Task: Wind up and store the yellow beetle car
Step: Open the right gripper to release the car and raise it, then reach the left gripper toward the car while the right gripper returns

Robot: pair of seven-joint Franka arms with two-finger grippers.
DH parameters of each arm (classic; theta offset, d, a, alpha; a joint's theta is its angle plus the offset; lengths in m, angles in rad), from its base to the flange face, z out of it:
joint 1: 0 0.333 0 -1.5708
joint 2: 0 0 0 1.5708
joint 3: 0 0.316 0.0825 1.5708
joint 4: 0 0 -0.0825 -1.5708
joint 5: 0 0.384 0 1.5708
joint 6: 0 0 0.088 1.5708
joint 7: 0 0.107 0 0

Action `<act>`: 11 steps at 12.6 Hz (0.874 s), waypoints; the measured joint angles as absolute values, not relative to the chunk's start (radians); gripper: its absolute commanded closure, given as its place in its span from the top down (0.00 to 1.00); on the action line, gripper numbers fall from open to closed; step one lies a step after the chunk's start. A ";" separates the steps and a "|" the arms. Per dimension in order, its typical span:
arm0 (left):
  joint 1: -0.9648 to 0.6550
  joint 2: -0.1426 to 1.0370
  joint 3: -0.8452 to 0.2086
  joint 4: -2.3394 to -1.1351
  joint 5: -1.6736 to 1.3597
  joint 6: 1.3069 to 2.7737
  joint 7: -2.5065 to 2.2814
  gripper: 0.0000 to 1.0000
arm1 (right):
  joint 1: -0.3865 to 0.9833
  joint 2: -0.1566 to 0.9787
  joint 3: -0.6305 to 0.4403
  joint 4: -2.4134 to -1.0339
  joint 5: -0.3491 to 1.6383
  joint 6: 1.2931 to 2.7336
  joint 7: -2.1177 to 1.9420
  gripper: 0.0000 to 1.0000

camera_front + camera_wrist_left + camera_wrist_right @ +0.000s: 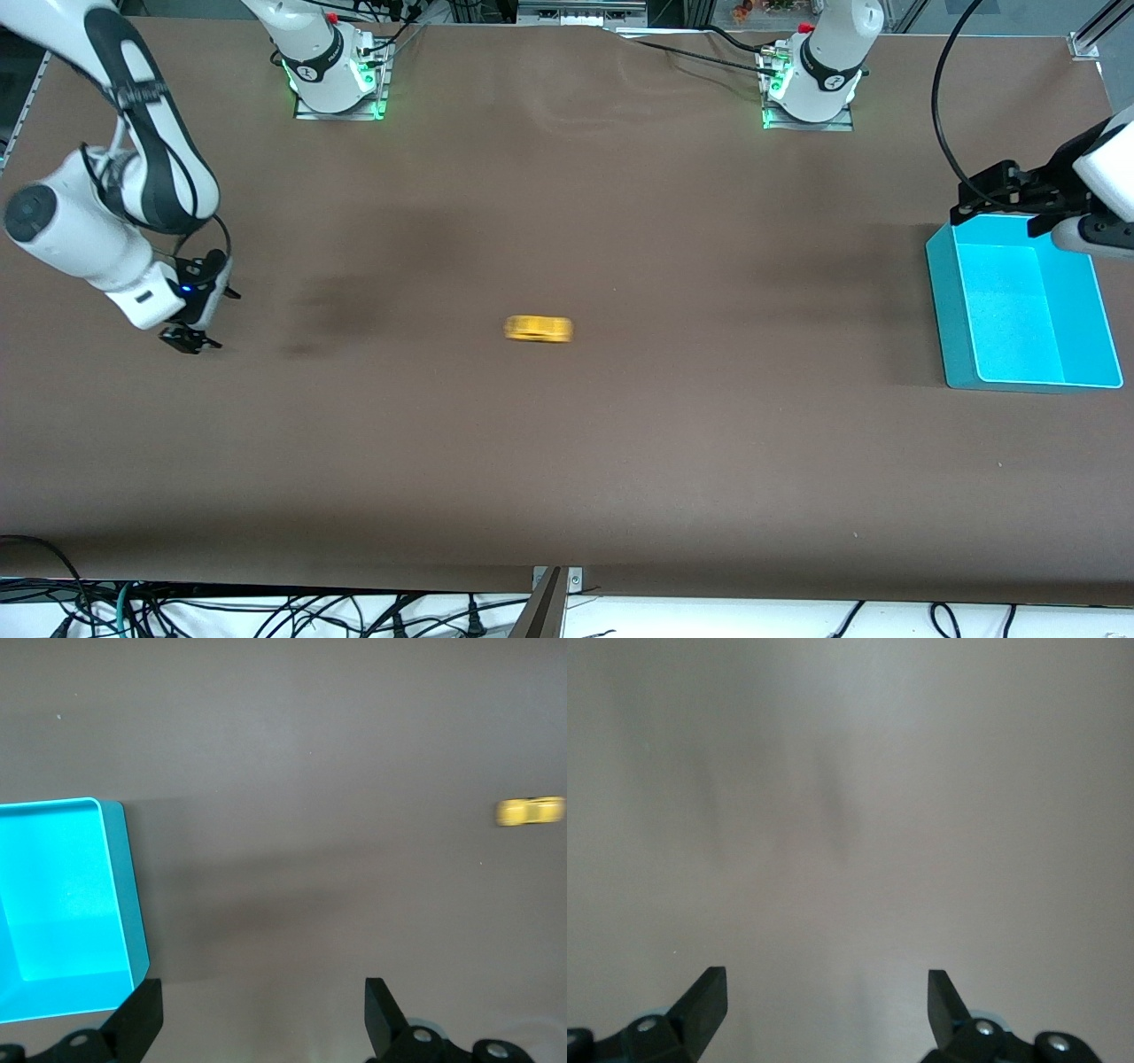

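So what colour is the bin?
Bright cyan bin, clearest in the front view.

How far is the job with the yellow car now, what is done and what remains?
Winding looks finished: the yellow beetle car lies loose mid-table, streaked as if rolling, apart from both arms. Nothing is in hand: the right tool is open over bare table at its own end, and the left tool is open beside the cyan bin. Left: catch the car and put it into the bin, which holds nothing yet.

front cam sits high, facing both robot bases, taking in the whole brown surface (567, 461). each wrist cam looks down past its own claw tips. left wrist shares the cyan bin (124, 895) and yellow beetle car (530, 811) with front; right wrist, closer, catches only bare surface.
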State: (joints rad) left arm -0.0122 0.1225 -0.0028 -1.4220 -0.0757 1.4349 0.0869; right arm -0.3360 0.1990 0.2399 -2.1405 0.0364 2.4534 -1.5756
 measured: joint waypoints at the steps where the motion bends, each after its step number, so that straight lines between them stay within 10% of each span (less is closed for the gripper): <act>1: -0.013 0.131 -0.003 -1.422 -0.076 1.437 0.087 1.00 | -0.336 0.120 0.265 -2.132 0.044 2.377 -1.503 1.00; 5: -0.014 0.142 -0.020 -1.422 -0.076 1.439 0.097 1.00 | -0.330 -0.156 0.304 -2.097 0.052 2.110 -1.102 1.00; 11: -0.018 0.174 -0.068 -1.503 -0.075 1.443 0.524 1.00 | -0.281 -0.188 0.304 -1.913 0.056 1.817 -0.403 1.00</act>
